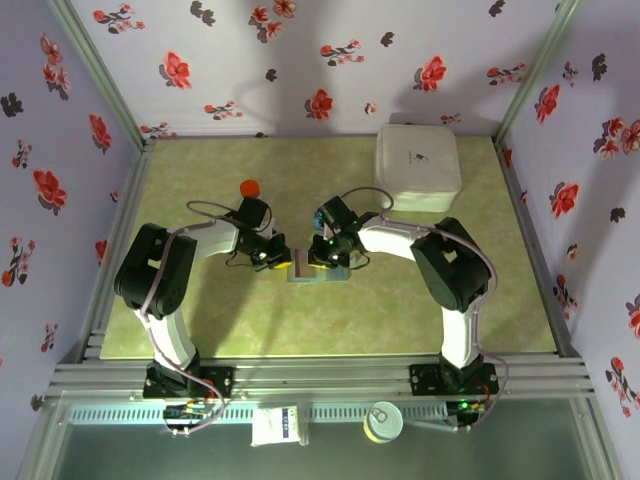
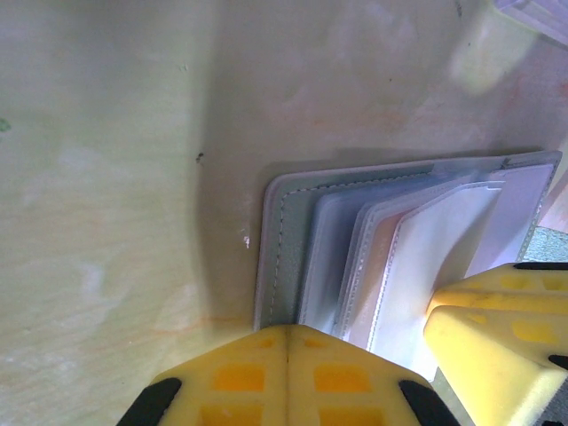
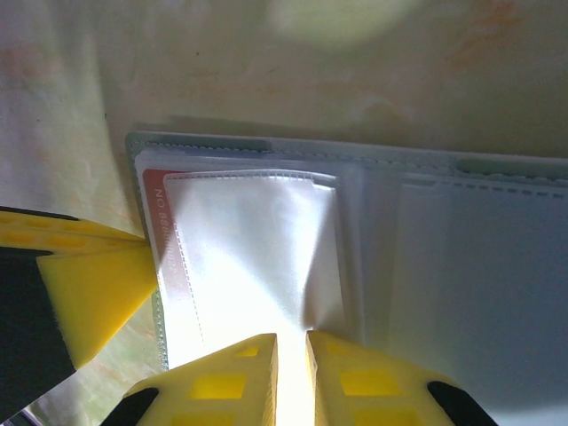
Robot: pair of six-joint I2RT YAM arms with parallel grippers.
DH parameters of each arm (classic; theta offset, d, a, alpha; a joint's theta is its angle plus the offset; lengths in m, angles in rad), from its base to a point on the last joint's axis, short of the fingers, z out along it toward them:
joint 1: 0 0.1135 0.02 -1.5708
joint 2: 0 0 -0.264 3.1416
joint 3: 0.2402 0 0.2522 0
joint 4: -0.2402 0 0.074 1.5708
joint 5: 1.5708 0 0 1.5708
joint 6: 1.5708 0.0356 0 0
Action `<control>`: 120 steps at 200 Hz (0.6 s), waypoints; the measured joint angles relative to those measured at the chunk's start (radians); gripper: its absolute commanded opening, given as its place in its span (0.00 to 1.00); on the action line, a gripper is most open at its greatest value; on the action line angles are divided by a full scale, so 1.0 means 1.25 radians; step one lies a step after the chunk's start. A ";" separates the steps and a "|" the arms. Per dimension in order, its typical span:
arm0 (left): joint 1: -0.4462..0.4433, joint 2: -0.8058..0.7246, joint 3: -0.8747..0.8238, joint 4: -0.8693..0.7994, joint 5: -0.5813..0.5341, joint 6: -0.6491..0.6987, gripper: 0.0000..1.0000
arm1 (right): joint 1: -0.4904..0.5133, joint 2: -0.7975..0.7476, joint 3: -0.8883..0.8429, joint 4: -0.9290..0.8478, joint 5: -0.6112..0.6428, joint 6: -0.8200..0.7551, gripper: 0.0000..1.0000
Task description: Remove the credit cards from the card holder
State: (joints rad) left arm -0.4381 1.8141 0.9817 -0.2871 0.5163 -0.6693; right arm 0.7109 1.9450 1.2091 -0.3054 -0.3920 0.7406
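The grey-blue card holder [image 1: 318, 268] lies open on the mat between both grippers, its clear sleeves fanned upward [image 2: 390, 257]. A red credit card [image 3: 156, 222] shows as a strip with white lettering inside the left sleeve. My left gripper [image 2: 288, 330] is shut, its tips set down on the holder's stitched cover edge [image 2: 288, 240]. My right gripper [image 3: 293, 344] has its jaws part open around the lifted clear sleeve [image 3: 257, 257]. The left gripper's finger [image 3: 93, 284] sits at the holder's left edge, and the right gripper's fingers [image 2: 497, 319] show beside the sleeves.
A large white square box [image 1: 417, 167] stands at the back right. A small red-orange object [image 1: 250, 187] sits behind the left gripper. The pale green mat [image 1: 200, 320] is enclosed by flowered walls on three sides.
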 measured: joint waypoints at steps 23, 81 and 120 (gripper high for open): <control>0.000 0.000 0.000 0.000 0.000 0.000 0.00 | -0.003 -0.004 -0.009 0.009 -0.001 0.000 0.17; 0.000 -0.001 0.005 -0.008 -0.001 0.000 0.00 | -0.022 -0.028 -0.065 0.068 -0.023 0.009 0.17; 0.000 -0.020 0.005 -0.017 -0.005 0.000 0.00 | -0.035 -0.034 -0.099 0.125 -0.056 0.031 0.17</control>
State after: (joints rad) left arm -0.4381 1.7893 0.9886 -0.3080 0.5106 -0.6697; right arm 0.6670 1.9018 1.0855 -0.1493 -0.4614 0.7792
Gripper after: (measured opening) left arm 0.038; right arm 0.168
